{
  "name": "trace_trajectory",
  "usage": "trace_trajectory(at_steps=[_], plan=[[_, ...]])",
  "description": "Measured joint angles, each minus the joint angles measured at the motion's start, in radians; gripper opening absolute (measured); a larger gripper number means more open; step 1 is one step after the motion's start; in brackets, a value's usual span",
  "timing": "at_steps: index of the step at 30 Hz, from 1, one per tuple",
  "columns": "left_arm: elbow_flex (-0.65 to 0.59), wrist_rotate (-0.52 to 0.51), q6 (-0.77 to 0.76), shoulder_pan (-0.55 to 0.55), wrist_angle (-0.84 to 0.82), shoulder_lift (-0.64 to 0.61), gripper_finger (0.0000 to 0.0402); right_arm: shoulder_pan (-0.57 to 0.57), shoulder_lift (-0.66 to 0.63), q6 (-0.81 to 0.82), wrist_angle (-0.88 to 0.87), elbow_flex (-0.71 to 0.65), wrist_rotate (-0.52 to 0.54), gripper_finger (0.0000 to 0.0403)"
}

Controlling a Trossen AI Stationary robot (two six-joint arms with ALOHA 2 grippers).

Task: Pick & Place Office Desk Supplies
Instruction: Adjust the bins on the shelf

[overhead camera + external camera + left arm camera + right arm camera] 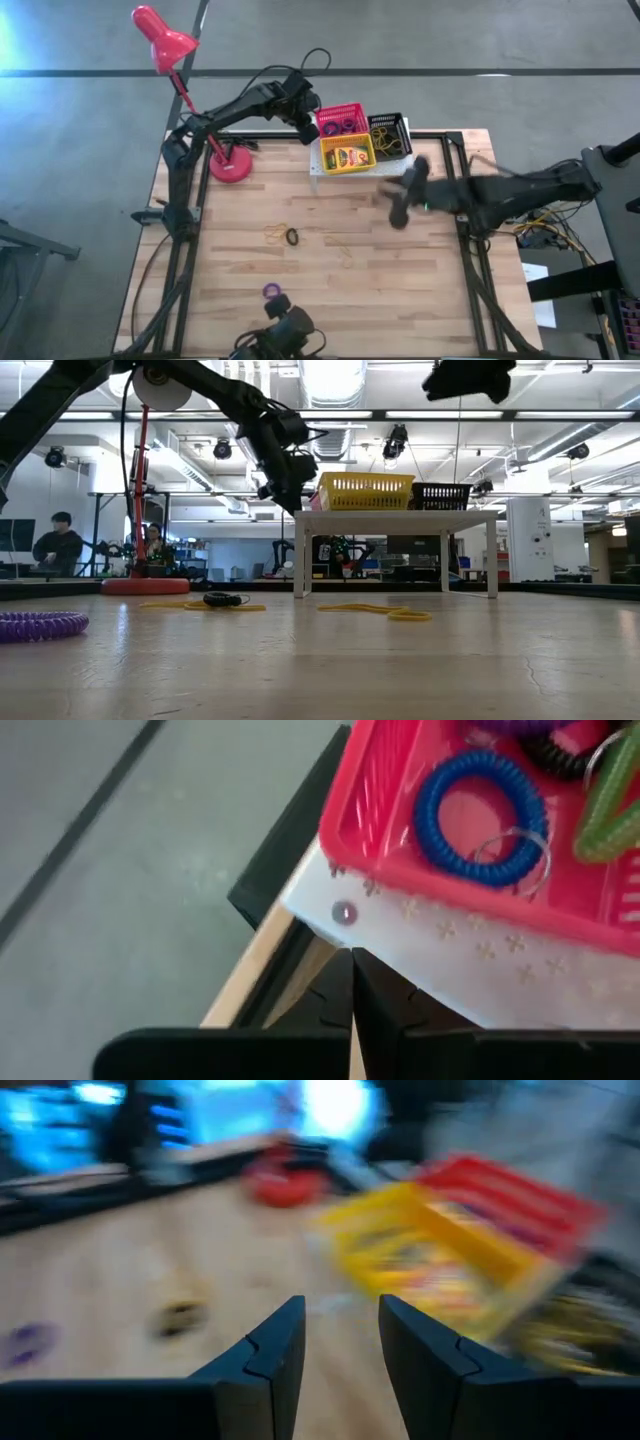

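From above, the left tool [306,112] hangs beside the pink basket [342,121] on the shelf [316,160]; the right tool [408,195], empty, sits over the surface [340,290].

Level view: loops [222,600] lie loose.

Left wrist: fingers clenched, empty. Right wrist: fingers apart. I'd guess a pick comes next, needing a reach to the black basket.

right tool [400,205] blurred, yellow basket [440,1260] smeared
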Motion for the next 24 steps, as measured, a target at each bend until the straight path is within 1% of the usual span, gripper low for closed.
trace_trajectory(at_steps=[2,4,6,8,10,12,14,16,18,20,24], plan=[[-0.005,0.000,0.012,0.000,0.018,-0.001,0.0006,-0.107,0.012,0.001,-0.141,0.093,0.009,0.0123],[-0.005,0.001,0.018,0.000,0.018,-0.001,0.0006,-0.249,0.037,0.000,-0.285,0.187,0.005,0.0123],[-0.007,0.006,0.024,0.000,0.029,-0.001,0.0006,-0.413,0.078,-0.026,-0.394,0.256,-0.029,0.0123],[-0.007,0.008,0.044,0.000,0.037,-0.002,0.0006,-0.577,0.124,-0.082,-0.427,0.301,-0.109,0.0123],[-0.008,0.008,0.056,0.000,0.058,-0.002,0.0006,-0.731,0.170,-0.132,-0.440,0.322,-0.212,0.0123],[-0.008,0.008,0.070,0.002,0.084,-0.002,0.0006,-0.861,0.213,-0.172,-0.439,0.330,-0.311,0.0123],[-0.008,0.008,0.085,0.002,0.107,-0.002,0.0006,-0.960,0.249,-0.197,-0.443,0.331,-0.389,0.0123],[-0.008,0.008,0.095,0.002,0.127,-0.002,0.0006,-1.029,0.272,-0.212,-0.440,0.326,-0.453,0.0123],[-0.008,0.008,0.098,0.003,0.152,-0.002,0.0006,-1.063,0.285,-0.218,-0.446,0.315,-0.511,0.0123],[-0.009,0.008,0.117,0.004,0.171,-0.002,0.0006,-1.070,0.292,-0.222,-0.463,0.306,-0.549,0.0123],[-0.028,0.017,0.149,0.006,0.227,-0.002,0.0006,-1.065,0.292,-0.222,-0.462,0.286,-0.576,0.0123]])
